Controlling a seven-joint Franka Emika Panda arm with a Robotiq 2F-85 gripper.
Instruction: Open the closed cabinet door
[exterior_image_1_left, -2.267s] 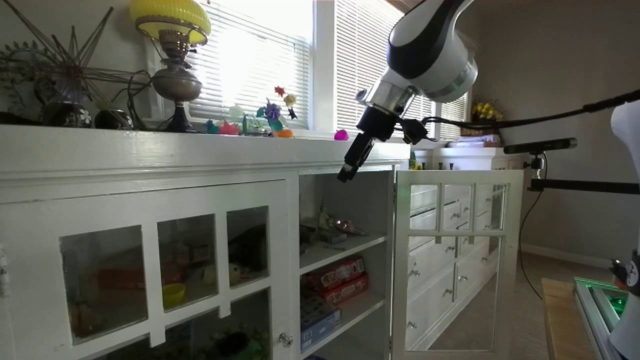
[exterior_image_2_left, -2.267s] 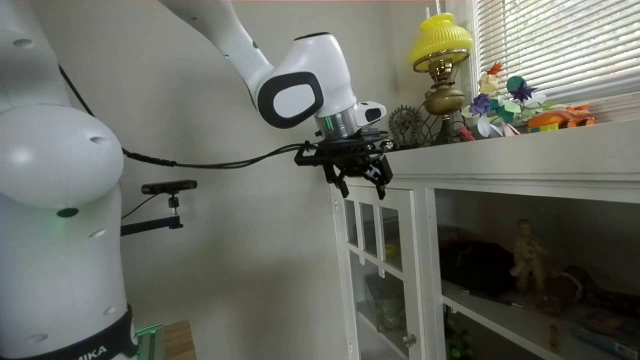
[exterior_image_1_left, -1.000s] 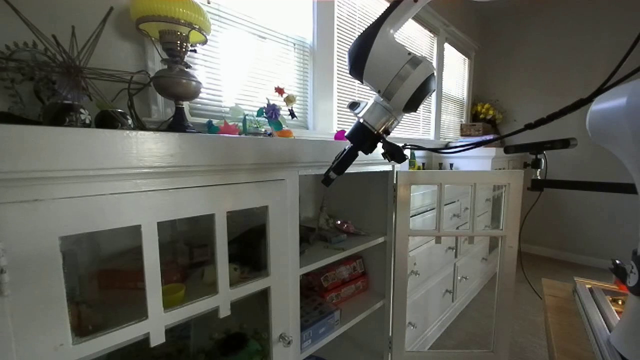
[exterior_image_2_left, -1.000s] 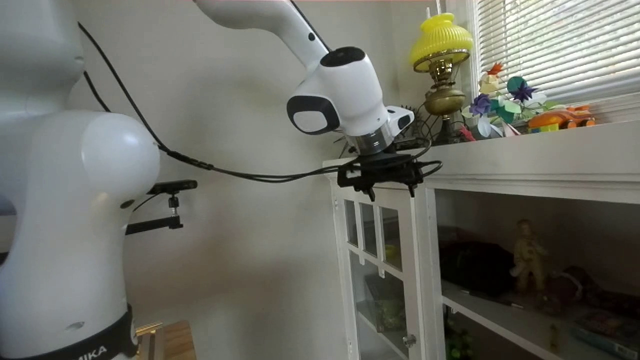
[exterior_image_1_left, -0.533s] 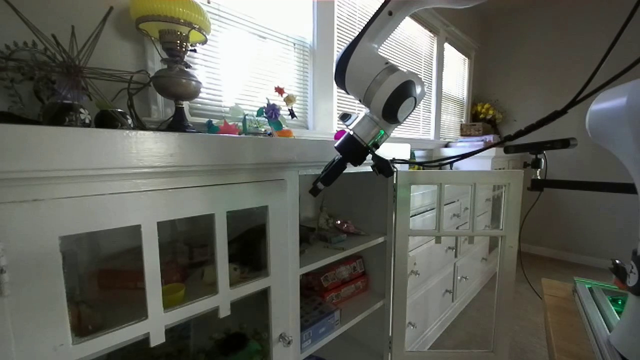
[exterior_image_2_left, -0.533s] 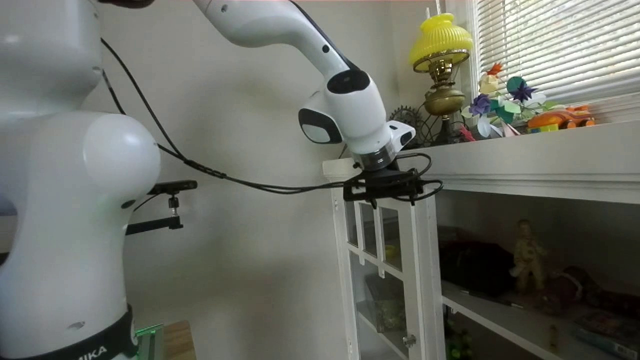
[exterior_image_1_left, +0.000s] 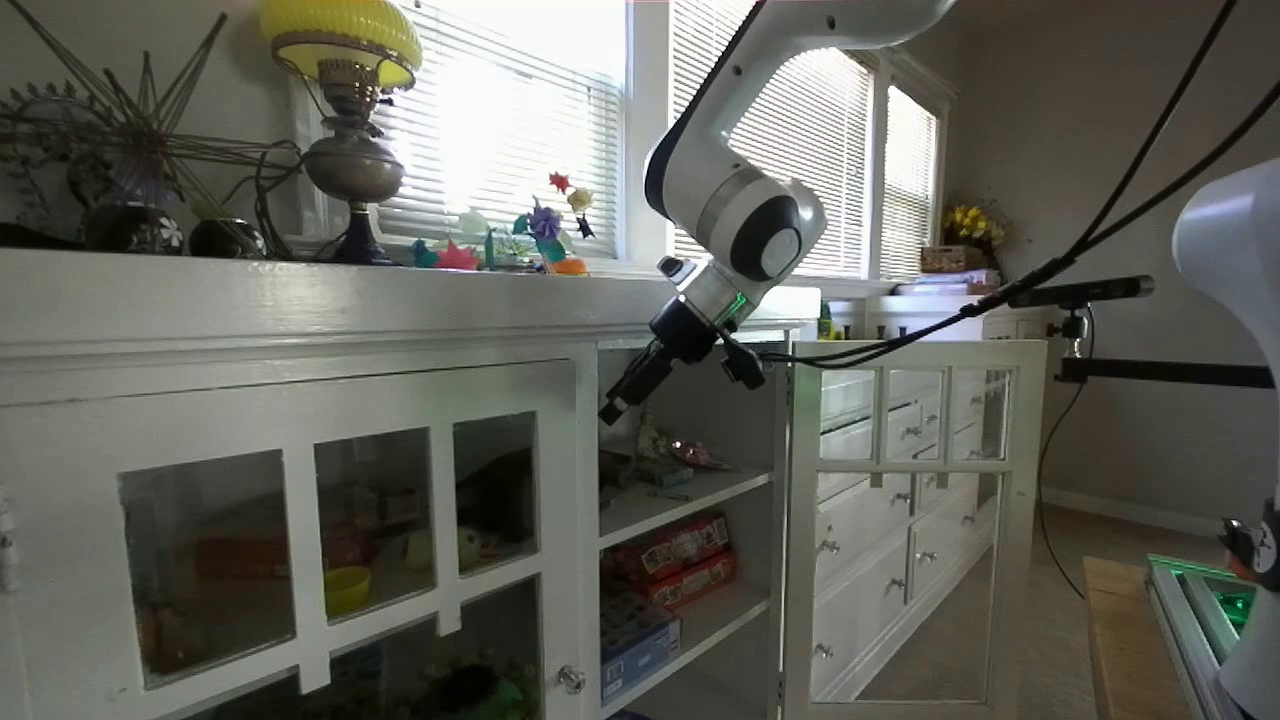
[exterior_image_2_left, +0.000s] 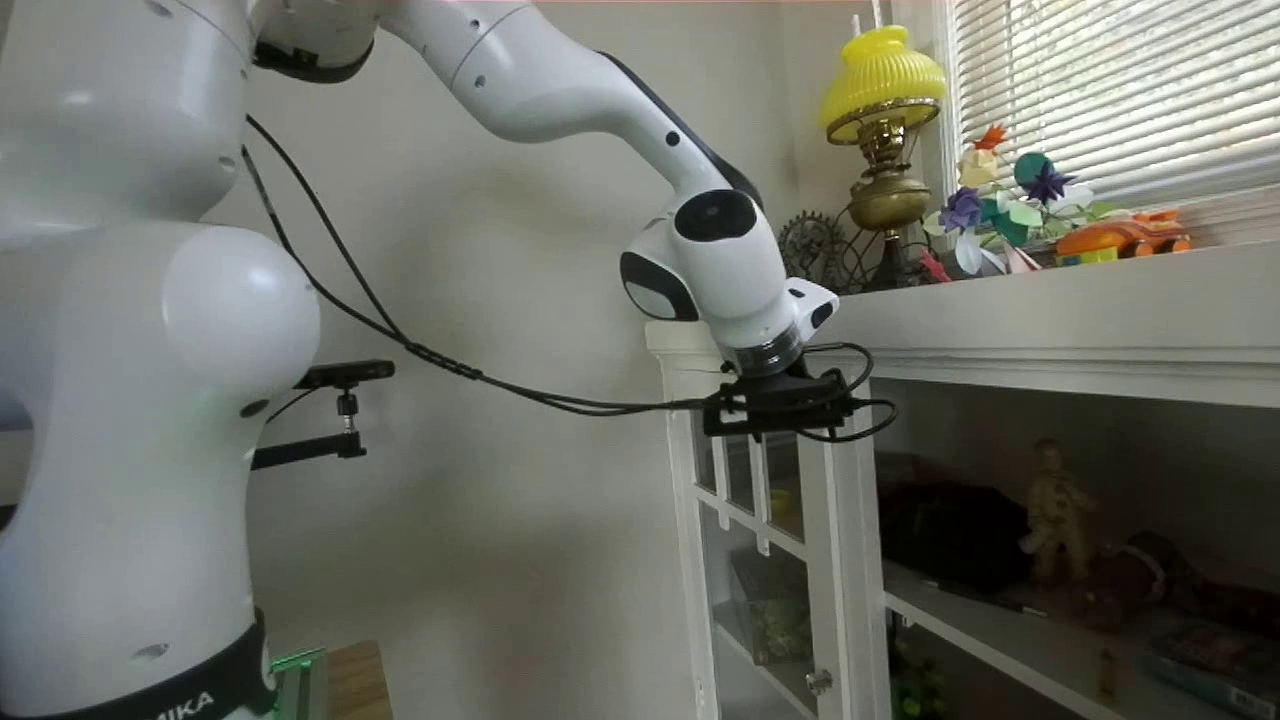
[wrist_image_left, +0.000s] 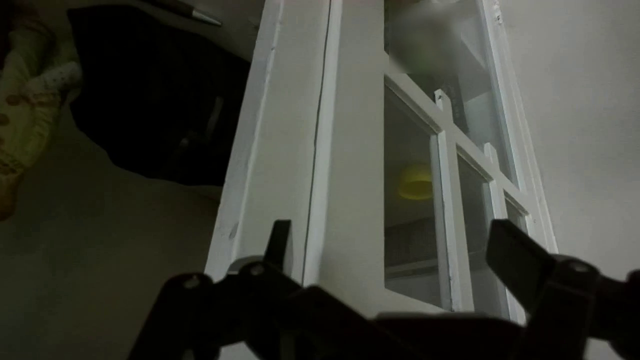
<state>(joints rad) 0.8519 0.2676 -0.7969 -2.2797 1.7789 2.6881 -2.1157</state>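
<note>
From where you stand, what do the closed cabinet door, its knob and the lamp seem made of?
Closed cabinet door: probably wood, framed build and satin white paint. Panes: likely glass, being transparent. Knob: glinting, glass or polished metal. Lamp base: metallic sheen, perhaps brass. Lampshade: ribbed, glossy yellow, perhaps glass.

In an exterior view, the door (exterior_image_1_left: 303, 540) at eight o'clock is of painted wood with a low shine, and its panes (exterior_image_1_left: 375, 520) are smooth, clear glass. Its knob (exterior_image_1_left: 571, 680) is glossy; glass or metal, I cannot tell. The tabletop (exterior_image_1_left: 480, 300) has shinier paint. At ten o'clock, the lamp (exterior_image_1_left: 355, 170) is of metal under a glossy, ribbed shade (exterior_image_1_left: 345, 35). In an exterior view, the flowers (exterior_image_2_left: 1045, 182) at two o'clock look like folded paper, and the arm (exterior_image_2_left: 735, 275) looks like smooth plastic with a metal collar (exterior_image_2_left: 768, 355). In the wrist view, the claw (wrist_image_left: 390, 240) is matt, the bundle (wrist_image_left: 160, 95) at ten o'clock looks like dull cloth, and the pen (wrist_image_left: 175, 6) ends in shiny metal.
</note>
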